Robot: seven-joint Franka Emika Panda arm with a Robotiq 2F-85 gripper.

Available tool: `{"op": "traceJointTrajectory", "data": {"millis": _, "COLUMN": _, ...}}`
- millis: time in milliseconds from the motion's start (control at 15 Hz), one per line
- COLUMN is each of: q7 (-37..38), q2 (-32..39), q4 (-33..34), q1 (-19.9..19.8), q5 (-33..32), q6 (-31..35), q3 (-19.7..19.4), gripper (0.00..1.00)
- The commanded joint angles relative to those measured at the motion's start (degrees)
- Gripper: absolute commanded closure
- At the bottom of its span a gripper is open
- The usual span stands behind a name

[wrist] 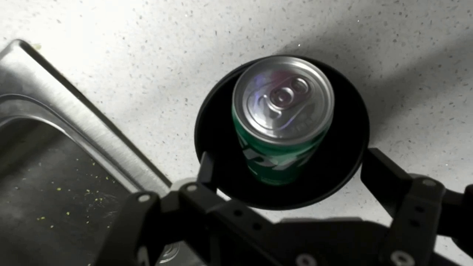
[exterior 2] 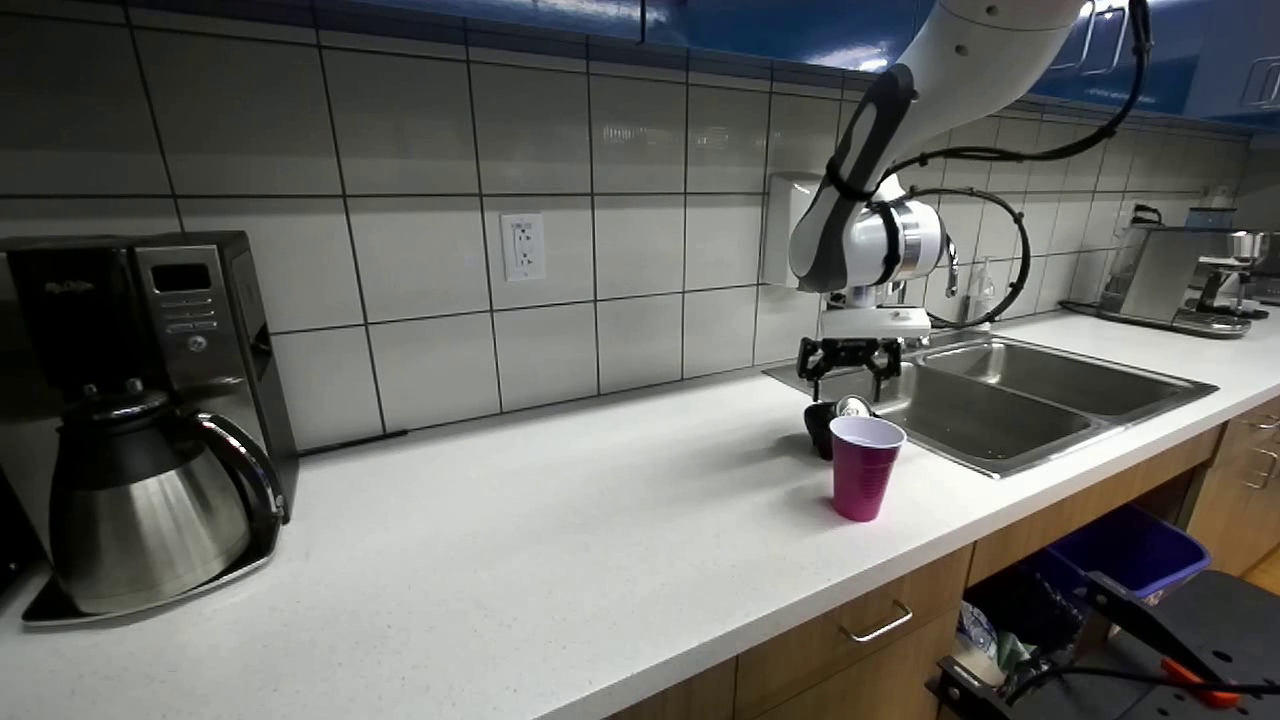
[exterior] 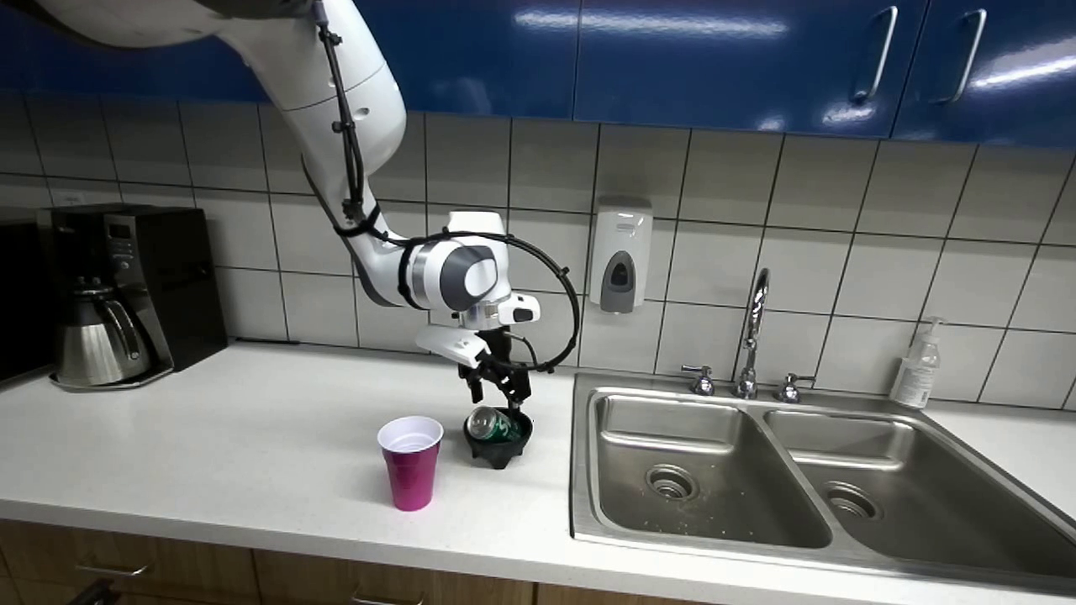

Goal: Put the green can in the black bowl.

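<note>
Can [wrist: 283,120], where?
I see it in the bowl [wrist: 345,140], tilted, just right of centre in the wrist view.
Fingers [wrist: 384,173]?
I have them spread, clear of the can, lower in frame.

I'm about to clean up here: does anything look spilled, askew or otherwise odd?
Yellowish specks dot the sink basin nearest the black bowl, as if left unrinsed. The green drink can also sits tilted in that bowl rather than upright.
</note>
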Motion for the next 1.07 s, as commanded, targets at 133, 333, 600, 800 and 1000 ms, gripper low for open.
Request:
{"op": "traceJointTrajectory", "data": {"millis": 133, "q7": -1.6, "q2": -7.4, "q4": -5.5, "q1": 1.9, "q5": -2.6, "q6": -0.2, "q3": -1.2, "gripper": 0.0}}
{"op": "traceJointTrajectory", "data": {"millis": 333, "q7": -3.0, "q2": -11.3, "q4": -9.5, "q1": 2.5, "q5": -4.1, "q6": 0.3, "q3": -0.8, "gripper": 0.0}}
{"op": "traceJointTrajectory", "data": {"millis": 600, "q7": -3.5, "q2": -17.4, "q4": -16.4, "q1": 4.2, "q5": -7.0, "q6": 1.3, "q3": -0.8, "gripper": 0.0}}
{"op": "traceJointTrajectory", "data": {"millis": 800, "q7": -2.9, "q2": -22.6, "q4": -22.0, "q1": 5.5, "q5": -10.0, "q6": 2.1, "q3": -1.1, "gripper": 0.0}}
{"op": "traceJointTrajectory", "data": {"millis": 1000, "q7": -2.9, "q2": -28.1, "q4": -27.8, "q1": 6.2, "q5": -12.7, "q6": 3.3, "q3": -0.6, "gripper": 0.0}}
